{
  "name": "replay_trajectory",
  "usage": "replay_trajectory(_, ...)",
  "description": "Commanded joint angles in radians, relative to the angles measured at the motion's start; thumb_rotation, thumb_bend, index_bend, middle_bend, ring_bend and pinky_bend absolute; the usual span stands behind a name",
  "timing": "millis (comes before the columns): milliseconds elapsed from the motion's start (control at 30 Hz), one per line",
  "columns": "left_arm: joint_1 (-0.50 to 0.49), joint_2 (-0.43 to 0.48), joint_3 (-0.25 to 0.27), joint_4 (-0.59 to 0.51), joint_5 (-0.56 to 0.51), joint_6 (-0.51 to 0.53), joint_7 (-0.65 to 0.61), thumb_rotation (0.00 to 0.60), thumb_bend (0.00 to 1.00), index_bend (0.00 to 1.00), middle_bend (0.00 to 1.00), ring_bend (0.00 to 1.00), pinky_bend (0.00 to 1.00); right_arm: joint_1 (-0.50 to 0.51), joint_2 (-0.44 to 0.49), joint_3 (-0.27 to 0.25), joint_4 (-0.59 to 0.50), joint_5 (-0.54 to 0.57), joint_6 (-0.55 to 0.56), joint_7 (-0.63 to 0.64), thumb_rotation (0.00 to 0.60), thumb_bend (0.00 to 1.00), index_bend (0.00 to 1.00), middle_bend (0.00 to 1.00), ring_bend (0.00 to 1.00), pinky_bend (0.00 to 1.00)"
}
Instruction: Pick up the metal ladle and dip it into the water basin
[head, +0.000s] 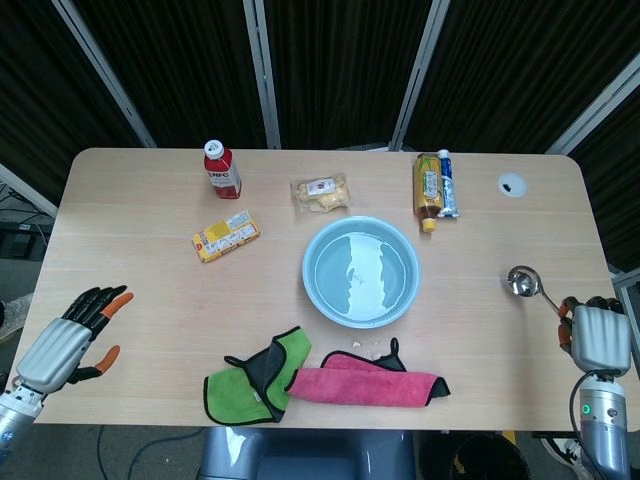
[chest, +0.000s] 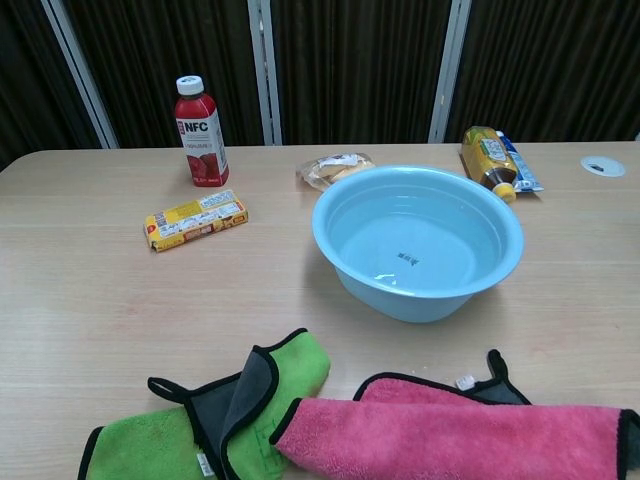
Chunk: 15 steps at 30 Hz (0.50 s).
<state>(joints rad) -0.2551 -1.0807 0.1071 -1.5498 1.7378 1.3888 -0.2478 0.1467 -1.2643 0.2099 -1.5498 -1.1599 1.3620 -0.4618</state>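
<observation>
We see the right hand (head: 601, 338) with fingers closed on the metal ladle (head: 523, 283), lifted near the worktop's right edge, away from the water basin (head: 312, 290); left hand (head: 62, 343) fingers spread.

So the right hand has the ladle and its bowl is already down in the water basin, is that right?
Not quite. The right hand does hold the ladle, but its bowl is not in the basin. The head view shows the ladle well to the right of the basin, near the table's right edge; the chest view shows only water in the basin.
</observation>
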Motion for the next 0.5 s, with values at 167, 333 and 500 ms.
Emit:
replay_trajectory(167, -0.001, -0.003, 0.002, -0.003, 0.001, -0.005, 0.012, 0.6, 0.47, 0.0, 0.0, 0.0, 0.0, -0.009, 0.138, 0.0, -0.132, 0.031, -0.014, -0.015, 0.6, 0.34, 0.74, 0.65, 0.34, 0.28)
replay_trajectory(333, -0.001, -0.004, 0.004, -0.005, 0.005, -0.004, 0.014, 0.6, 0.47, 0.0, 0.0, 0.0, 0.0, -0.011, 0.239, -0.003, -0.215, 0.064, -0.035, -0.031, 0.6, 0.34, 0.74, 0.65, 0.34, 0.28)
replay_trajectory(500, -0.003, -0.008, 0.004, -0.007, 0.003, -0.011, 0.026, 0.6, 0.47, 0.0, 0.0, 0.0, 0.0, -0.015, 0.358, -0.001, -0.323, 0.095, -0.06, -0.01, 0.6, 0.34, 0.74, 0.65, 0.34, 0.28)
